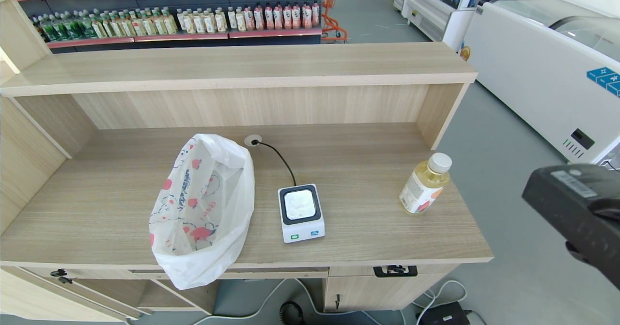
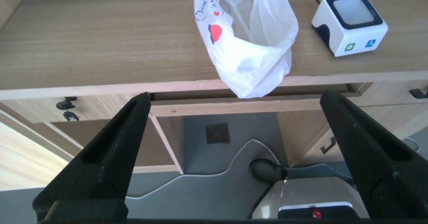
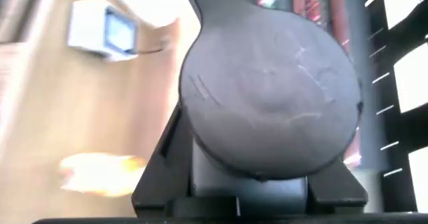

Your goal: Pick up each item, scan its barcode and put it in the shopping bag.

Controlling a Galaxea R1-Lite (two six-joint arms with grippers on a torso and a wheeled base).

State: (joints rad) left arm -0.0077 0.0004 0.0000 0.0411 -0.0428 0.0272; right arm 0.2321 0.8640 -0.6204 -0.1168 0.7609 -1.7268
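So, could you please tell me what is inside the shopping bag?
Through the shopping bag's open mouth only bare white plastic shows, no item. Its lowest part, drooping over the counter edge, is covered by folds, so I cannot see there. The bottle stands on the counter.

Bright, even daylight; bottle point(image 3: 93, 170) smeared by blur.

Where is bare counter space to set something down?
Widest bare patch: between the white square scanner and the yellow white-capped bottle. Also left of the white printed plastic bag, up to the side panel. Tight: the bag-to-scanner gap.
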